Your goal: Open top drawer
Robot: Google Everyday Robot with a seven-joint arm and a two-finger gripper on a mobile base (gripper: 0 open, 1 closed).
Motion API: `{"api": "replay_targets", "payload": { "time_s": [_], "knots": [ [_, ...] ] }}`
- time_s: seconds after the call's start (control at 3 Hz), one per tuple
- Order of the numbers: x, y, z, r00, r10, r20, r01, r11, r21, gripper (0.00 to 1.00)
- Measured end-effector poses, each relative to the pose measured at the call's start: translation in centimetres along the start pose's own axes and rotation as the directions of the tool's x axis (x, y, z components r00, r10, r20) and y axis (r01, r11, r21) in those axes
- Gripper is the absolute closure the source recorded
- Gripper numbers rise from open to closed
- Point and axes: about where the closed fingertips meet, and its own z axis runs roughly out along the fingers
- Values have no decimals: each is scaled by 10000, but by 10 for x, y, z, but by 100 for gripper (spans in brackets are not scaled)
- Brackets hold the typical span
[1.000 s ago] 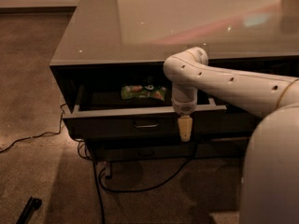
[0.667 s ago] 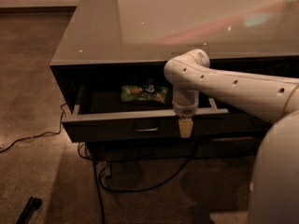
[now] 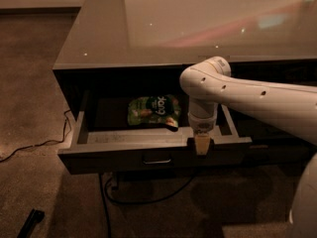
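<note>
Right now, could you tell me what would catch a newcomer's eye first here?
The white robot arm reaches in from the right, its gripper down at the front edge of the top drawer, right of the handle. The drawer stands pulled out beneath the glossy countertop, with a green snack bag lying inside near the middle.

Dim, warm light comes from above; the glossy desk [image 3: 109, 38] top shows pale glare and bright specks. The back of the top drawer [image 3: 109, 161] lies in deep shadow, the end effector [image 3: 201, 144] at its front rim catches light, the carpet [image 3: 29, 108] is murky
</note>
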Motion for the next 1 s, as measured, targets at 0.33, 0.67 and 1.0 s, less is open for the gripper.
{"api": "replay_targets", "payload": {
  "time_s": [0.33,0.67,1.0],
  "knots": [
    [0,2,0,10000,0,0,0,10000,0,100],
    [0,2,0,10000,0,0,0,10000,-1,81],
    [0,2,0,10000,0,0,0,10000,-1,58]
  ]
}}
